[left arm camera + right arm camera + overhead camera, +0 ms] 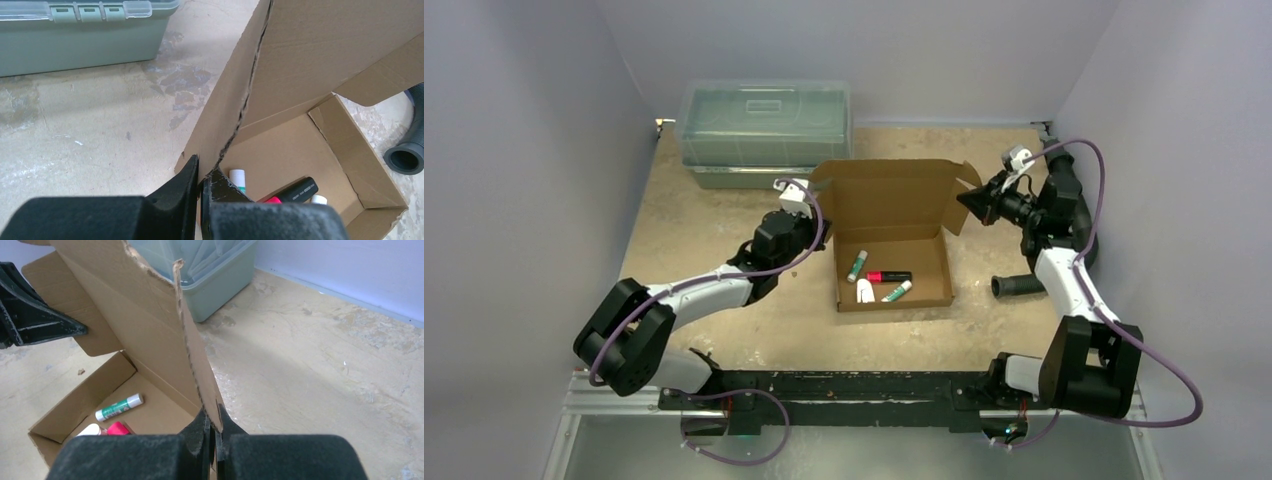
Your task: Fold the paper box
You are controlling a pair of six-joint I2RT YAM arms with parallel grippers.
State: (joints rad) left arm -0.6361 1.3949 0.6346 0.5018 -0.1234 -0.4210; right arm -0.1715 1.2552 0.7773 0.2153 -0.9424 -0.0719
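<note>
Tabletop (724, 210); 1 paper box (894, 200), 4 items (889, 277) inside; L gripper (201, 182), R gripper (216, 427) each tight on box

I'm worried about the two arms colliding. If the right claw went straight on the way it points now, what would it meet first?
The paper box: the right claw is shut on its lid flap, so it would push into that cardboard first. Beyond it, depth is unclear.

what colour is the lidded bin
The bin is pale translucent green, best seen in the top external view.
</note>
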